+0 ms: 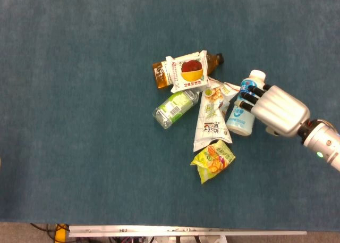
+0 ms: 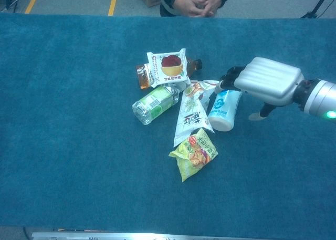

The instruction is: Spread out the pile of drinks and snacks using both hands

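Note:
The pile lies mid-table. A white snack pack with a red bowl picture (image 1: 186, 72) (image 2: 168, 66) covers a brown tea bottle (image 1: 159, 75) (image 2: 142, 76). Below it lie a green-labelled clear bottle (image 1: 175, 107) (image 2: 153, 103), a long white packet (image 1: 211, 120) (image 2: 191, 116) and a yellow-green snack bag (image 1: 213, 160) (image 2: 195, 153). A white and blue bottle (image 1: 240, 118) (image 2: 223, 111) lies on the right. My right hand (image 1: 276, 111) (image 2: 268, 82) hovers beside it, palm down, its fingertips over the bottle's neck and its thumb off to the side. My left hand does not show.
The blue cloth table (image 1: 79, 120) stretches bare to the left and in front of the pile. A metal strip (image 1: 186, 233) marks the near edge. At the far edge stands a person with clasped hands (image 2: 197, 1).

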You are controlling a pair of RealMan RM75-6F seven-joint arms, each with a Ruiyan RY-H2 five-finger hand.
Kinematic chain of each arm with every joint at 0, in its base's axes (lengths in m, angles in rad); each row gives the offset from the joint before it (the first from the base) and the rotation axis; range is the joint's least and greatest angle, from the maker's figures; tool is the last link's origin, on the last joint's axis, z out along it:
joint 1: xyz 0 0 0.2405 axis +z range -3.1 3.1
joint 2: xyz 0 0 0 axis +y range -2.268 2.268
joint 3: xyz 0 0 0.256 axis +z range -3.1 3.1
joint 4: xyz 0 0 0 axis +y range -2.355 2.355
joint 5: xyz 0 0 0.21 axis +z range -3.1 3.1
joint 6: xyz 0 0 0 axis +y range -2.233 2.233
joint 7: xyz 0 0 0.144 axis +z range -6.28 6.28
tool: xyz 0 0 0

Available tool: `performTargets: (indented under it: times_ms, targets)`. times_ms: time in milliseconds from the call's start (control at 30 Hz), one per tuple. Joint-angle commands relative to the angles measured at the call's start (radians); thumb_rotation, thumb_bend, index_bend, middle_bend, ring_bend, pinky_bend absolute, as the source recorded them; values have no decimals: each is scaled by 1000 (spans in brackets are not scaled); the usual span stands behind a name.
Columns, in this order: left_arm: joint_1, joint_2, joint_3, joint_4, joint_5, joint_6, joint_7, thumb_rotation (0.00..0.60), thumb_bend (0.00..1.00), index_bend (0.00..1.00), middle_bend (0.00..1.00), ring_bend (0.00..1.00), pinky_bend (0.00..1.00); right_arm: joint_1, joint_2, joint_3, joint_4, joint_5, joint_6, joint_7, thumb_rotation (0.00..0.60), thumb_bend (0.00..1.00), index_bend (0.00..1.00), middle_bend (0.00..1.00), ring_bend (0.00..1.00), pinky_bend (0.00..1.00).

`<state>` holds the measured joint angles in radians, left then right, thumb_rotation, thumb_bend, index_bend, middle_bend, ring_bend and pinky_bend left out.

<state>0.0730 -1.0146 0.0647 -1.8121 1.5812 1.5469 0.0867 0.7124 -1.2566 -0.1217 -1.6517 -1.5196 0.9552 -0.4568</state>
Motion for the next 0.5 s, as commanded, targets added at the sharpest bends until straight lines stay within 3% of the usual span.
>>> performTargets:
  times_ms: [33,500]
  targets:
    - [0,-1,1,0,-1,-2,0,600,350,146,188,135,150,-6,-6,4,22,4,-12,-2,600,0,251,270,229,486]
    - [-9,-9,-2,-1,-5,-11,8,600,351,146,188,135,150,-4,-65,45,108,18,-56,2,600,0,251,270,229,484]
